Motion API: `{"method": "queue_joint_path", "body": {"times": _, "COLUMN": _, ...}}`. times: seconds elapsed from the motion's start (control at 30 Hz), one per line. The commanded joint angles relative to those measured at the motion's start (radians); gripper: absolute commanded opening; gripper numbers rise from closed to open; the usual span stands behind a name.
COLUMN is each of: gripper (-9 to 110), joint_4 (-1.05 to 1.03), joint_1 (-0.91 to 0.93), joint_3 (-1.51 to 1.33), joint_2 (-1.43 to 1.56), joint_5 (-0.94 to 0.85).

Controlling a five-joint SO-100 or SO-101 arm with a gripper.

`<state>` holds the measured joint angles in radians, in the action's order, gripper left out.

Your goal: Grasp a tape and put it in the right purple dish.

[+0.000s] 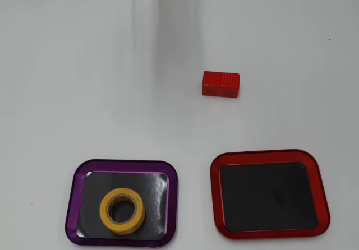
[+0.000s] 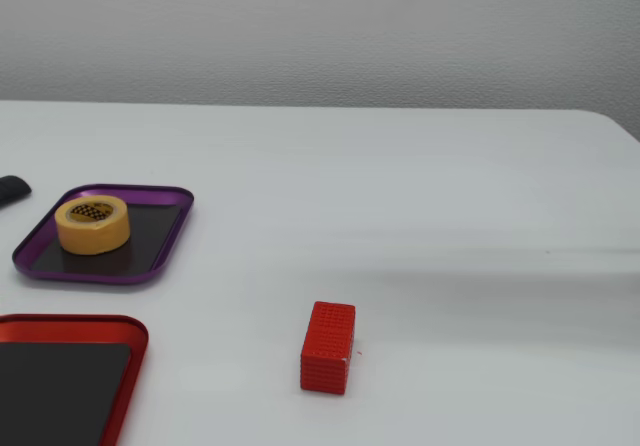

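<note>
The yellow roll of tape (image 1: 122,211) lies flat inside the purple-rimmed dish (image 1: 74,188) at the bottom left of the overhead view. In the fixed view the tape (image 2: 92,224) sits in the purple dish (image 2: 165,241) at the left. The gripper is out of the fixed view; only its fingertips and faint shadows show at the top of the overhead view.
A red ribbed block (image 1: 221,84) stands on the white table, also in the fixed view (image 2: 328,347). A red-rimmed tray (image 1: 269,156) with a dark inside lies at the bottom right of the overhead view and at the bottom left of the fixed view (image 2: 135,338). A small dark object (image 2: 10,190) shows at the left edge.
</note>
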<state>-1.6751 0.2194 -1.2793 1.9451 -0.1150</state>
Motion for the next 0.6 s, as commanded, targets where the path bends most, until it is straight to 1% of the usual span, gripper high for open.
{"method": "queue_joint_path", "body": {"times": 0.0, "gripper": 17, "joint_4": 0.048, "joint_1": 0.002, "joint_3": -0.224, "joint_2": 0.244, "joint_5": -0.002}}
{"method": "queue_joint_path", "body": {"times": 0.3, "gripper": 17, "joint_4": 0.255, "joint_1": 0.003, "joint_3": -0.888, "joint_2": 0.727, "joint_5": -0.003}}
{"method": "queue_joint_path", "body": {"times": 0.47, "gripper": 17, "joint_4": 0.405, "joint_1": 0.003, "joint_3": -1.184, "joint_2": 1.003, "joint_5": -0.003}}
{"method": "queue_joint_path", "body": {"times": 0.57, "gripper": 17, "joint_4": 0.457, "joint_1": 0.002, "joint_3": -1.336, "joint_2": 1.163, "joint_5": -0.003}}
